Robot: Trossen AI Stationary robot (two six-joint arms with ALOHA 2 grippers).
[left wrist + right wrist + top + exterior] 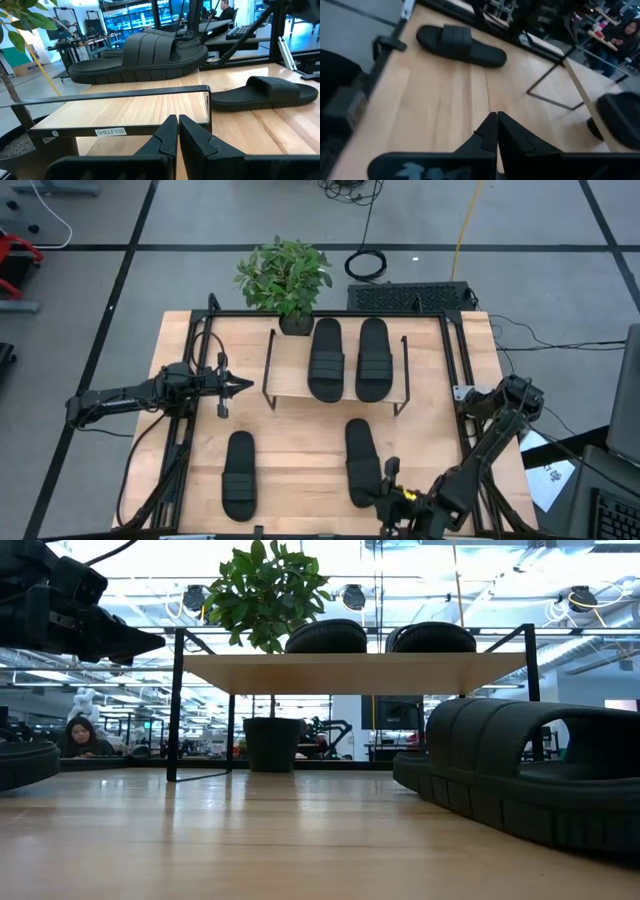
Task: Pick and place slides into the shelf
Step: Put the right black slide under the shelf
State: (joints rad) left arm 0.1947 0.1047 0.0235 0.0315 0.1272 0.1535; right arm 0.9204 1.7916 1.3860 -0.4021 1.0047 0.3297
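Two black slides [325, 360] [373, 360] lie on their soles side by side on the shelf's [290, 370] light wood top board. Two more lie flat on the table in front of it, one near-left [238, 475] and one near-right [362, 462]. My left gripper [240, 387] is shut and level just left of the shelf, with the shelf edge [120, 95] close ahead. My right gripper [391, 472] is shut beside the near end of the near-right slide. The right wrist view shows nothing between its fingers [496, 131], only bare table and the near-left slide [460, 44] farther off.
A potted plant [285, 275] stands against the shelf's far left corner. Black rails [455, 360] frame the table top. A black keyboard [410, 298] lies beyond the far edge. Bare table [300, 470] lies between the two lower slides. People sit in the room beyond.
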